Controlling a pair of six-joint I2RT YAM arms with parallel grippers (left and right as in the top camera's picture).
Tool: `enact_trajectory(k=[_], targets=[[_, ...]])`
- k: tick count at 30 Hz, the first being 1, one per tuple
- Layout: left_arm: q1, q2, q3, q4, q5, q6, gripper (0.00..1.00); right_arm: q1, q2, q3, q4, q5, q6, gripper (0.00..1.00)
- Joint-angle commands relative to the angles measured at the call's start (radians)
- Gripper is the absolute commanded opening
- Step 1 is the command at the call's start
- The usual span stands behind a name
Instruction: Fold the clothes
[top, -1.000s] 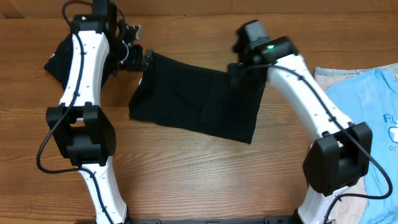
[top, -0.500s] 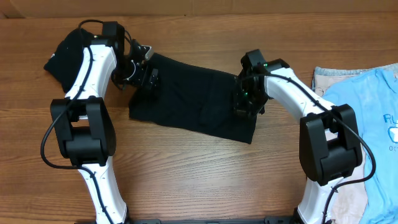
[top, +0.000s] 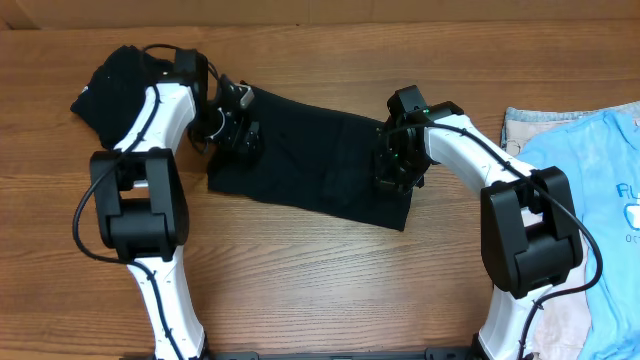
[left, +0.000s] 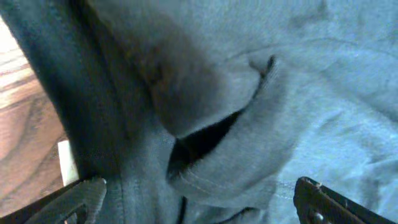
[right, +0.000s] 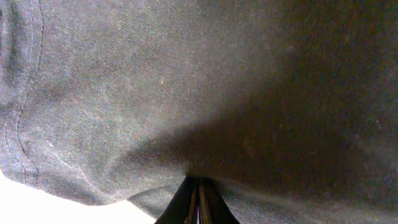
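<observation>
Taking the far edge of the wooden tabletop (top: 320, 290) as twelve o'clock in the overhead view, the black shirt (top: 320, 165) lies spread out just above the centre. It forms a rough rectangle, its long side running from ten o'clock down towards four o'clock. The left pincer (top: 243, 135) sits over the shirt's ten o'clock corner with its jaws spread wide. In its wrist camera the two fingers (left: 84, 194) stand far apart at the seven and five o'clock corners of the frame, nothing gripped between them. Rumpled cloth fills the space beyond, with a fold gaping dark in the middle. A small white tag (left: 65, 163) shows at eight o'clock beside a strip of bare wood. The right pincer (top: 392, 172) is down on the shirt's three o'clock end, near its hem. Its jaws are pressed together, and its own camera shows the tips meeting at six o'clock with the shirt's cloth beneath them. Creases fan outwards from that point, and a stitched hem curves along the nine o'clock side. A second black garment (top: 112, 85) lies bunched at the tabletop's ten o'clock corner, just behind the left arm and apart from the spread shirt. At three o'clock a light blue T-shirt (top: 590, 185) with printed lettering rests on top of a cream piece (top: 522, 125), well clear of both pincers.
</observation>
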Motion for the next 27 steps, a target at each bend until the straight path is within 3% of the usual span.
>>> enact_trajectory(k=[1, 7, 16, 27], targets=[[0.000, 0.084, -0.017, -0.004, 0.006, -0.005, 1.00, 0.003, -0.001, -0.004, 0.002, -0.007, -0.005, 0.04], [-0.001, 0.154, -0.017, -0.019, 0.140, -0.007, 0.99, 0.003, -0.001, -0.004, 0.003, -0.007, -0.005, 0.04], [0.015, 0.163, 0.010, -0.086, 0.159, -0.007, 0.83, 0.003, 0.000, -0.004, -0.005, -0.006, -0.005, 0.04], [0.118, 0.163, 0.127, -0.151, 0.156, -0.014, 0.98, 0.003, -0.001, -0.004, -0.009, -0.007, -0.005, 0.04]])
